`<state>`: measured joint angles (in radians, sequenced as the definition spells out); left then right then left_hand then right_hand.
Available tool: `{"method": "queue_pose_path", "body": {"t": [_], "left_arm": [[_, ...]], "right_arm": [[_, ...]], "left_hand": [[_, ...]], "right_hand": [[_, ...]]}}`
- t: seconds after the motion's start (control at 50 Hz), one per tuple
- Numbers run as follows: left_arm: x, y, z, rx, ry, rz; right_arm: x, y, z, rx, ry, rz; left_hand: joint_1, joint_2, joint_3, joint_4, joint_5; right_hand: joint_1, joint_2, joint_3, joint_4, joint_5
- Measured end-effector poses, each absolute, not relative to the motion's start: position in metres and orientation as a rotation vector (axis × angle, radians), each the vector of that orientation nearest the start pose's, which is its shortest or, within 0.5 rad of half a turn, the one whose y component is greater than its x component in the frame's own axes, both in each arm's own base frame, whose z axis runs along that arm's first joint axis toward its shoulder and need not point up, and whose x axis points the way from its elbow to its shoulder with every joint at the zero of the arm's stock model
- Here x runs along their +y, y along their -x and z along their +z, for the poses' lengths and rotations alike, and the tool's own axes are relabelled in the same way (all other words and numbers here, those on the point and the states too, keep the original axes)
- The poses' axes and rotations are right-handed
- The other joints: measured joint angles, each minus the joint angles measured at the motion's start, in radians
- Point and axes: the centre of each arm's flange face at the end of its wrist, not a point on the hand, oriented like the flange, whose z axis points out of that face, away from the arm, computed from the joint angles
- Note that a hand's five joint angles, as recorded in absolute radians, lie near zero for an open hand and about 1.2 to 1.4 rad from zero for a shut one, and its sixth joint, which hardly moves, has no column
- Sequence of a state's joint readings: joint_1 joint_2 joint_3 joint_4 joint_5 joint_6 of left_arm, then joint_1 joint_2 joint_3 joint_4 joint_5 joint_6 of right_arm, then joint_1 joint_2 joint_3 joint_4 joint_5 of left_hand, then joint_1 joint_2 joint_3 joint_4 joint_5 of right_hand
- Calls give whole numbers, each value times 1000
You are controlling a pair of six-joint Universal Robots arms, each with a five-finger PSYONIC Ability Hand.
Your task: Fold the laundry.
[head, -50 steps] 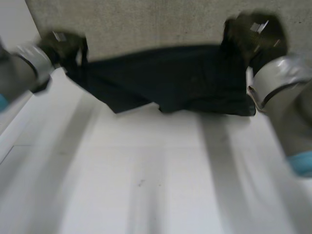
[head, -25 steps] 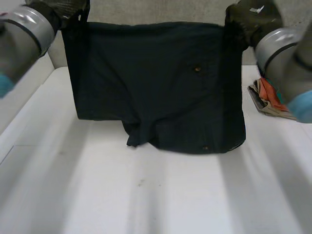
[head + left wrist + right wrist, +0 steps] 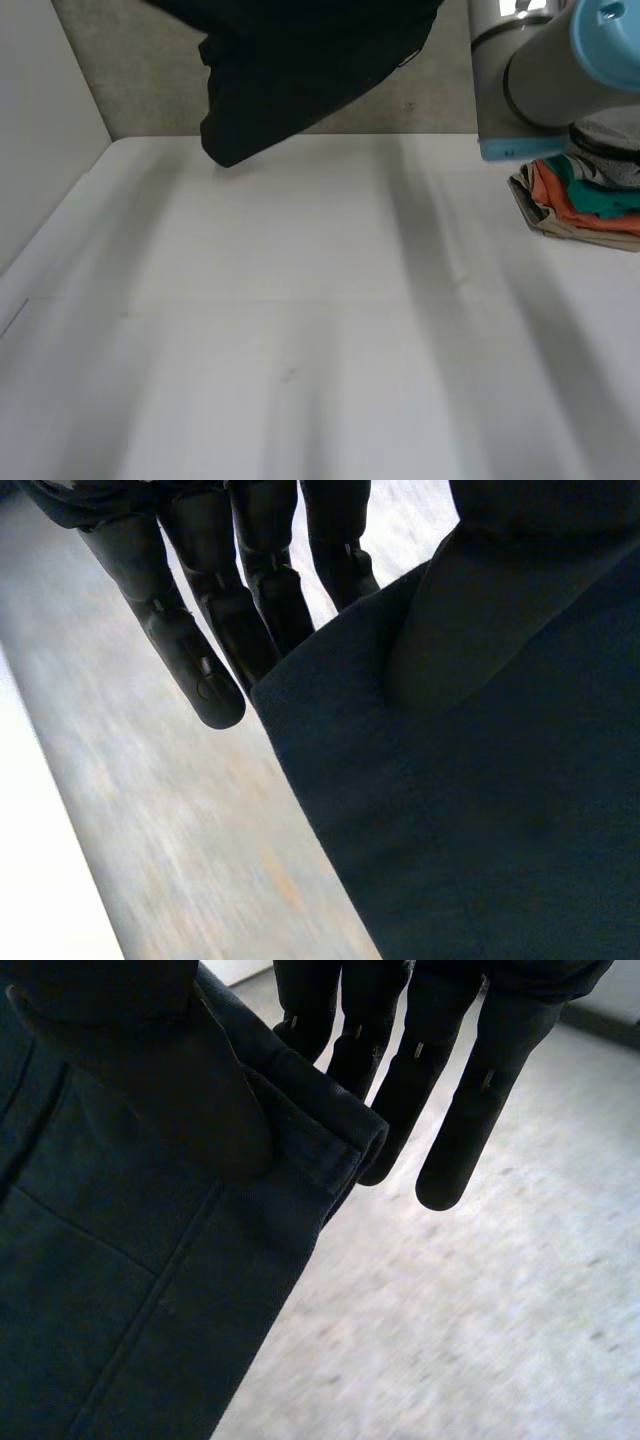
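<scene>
A dark navy pair of shorts hangs in the air above the far part of the white table, its lowest corner dangling toward the back left. In the left wrist view my left hand pinches an edge of the shorts between straight fingers and the thumb. In the right wrist view my right hand pinches a seamed edge of the shorts the same way, thumb pressed on the cloth. My right arm rises at the back right.
A pile of folded clothes, orange, teal and beige, lies at the table's right edge under my right arm. A white side wall borders the table on the left. A grey wall stands behind the table.
Both hands have lifted the shorts higher. The cloth that hung spread down to the table now clears it, bunched and swinging toward the back left.
</scene>
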<state>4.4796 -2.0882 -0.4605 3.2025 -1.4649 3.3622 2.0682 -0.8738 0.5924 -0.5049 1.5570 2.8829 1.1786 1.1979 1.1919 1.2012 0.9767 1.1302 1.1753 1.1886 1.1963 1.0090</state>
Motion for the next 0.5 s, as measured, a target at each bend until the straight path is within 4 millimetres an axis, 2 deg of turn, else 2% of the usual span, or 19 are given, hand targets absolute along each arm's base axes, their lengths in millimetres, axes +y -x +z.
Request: {"method": "queue_pose_path", "body": {"t": [0.02, 0.08, 0.16, 0.18, 0.22, 0.34, 0.4, 0.46, 0.5], "left_arm": [[-378, 234, 467, 1362, -471, -2856], [-378, 235, 425, 1564, -541, -2728], [-371, 238, 358, 1820, -667, -2515], [-369, 238, 349, 1853, -686, -2483], [-361, 239, 309, 1980, -769, -2350], [-335, 242, 233, 2201, -966, -2056], [-320, 242, 208, 2267, -1071, -1925], [-302, 243, 195, 2313, -1180, -1800], [-292, 242, 194, 2334, -1236, -1731]], "right_arm": [[-365, -349, 400, 1051, 443, -2683], [-367, -353, 369, 1194, 546, -2598], [-366, -355, 307, 1444, 738, -2435], [-365, -355, 300, 1467, 759, -2419], [-358, -354, 257, 1609, 905, -2308], [-332, -341, 178, 1819, 1223, -2101], [-317, -332, 153, 1882, 1351, -2021], [-303, -322, 143, 1938, 1420, -1953], [-293, -315, 146, 1972, 1437, -1912]], "left_hand": [[0, 0, 0, 0, 0], [0, 0, 0, 0, 0], [0, 1, 0, 0, 0], [0, 1, 0, 0, 0], [0, 1, 0, 0, 0], [0, 1, 0, 0, 0], [0, 1, 0, 0, 0], [0, 1, 0, 0, 0], [0, 1, 0, 0, 0]], "right_hand": [[0, 0, 0, 0, 0], [0, 0, 0, 0, 0], [0, 0, 0, 0, 0], [0, 0, 0, 0, 0], [0, 0, 0, 1, 0], [0, 0, 0, 2, 0], [0, 0, 0, 2, 0], [0, 0, 0, 2, 0], [0, 0, 0, 2, 0]]}}
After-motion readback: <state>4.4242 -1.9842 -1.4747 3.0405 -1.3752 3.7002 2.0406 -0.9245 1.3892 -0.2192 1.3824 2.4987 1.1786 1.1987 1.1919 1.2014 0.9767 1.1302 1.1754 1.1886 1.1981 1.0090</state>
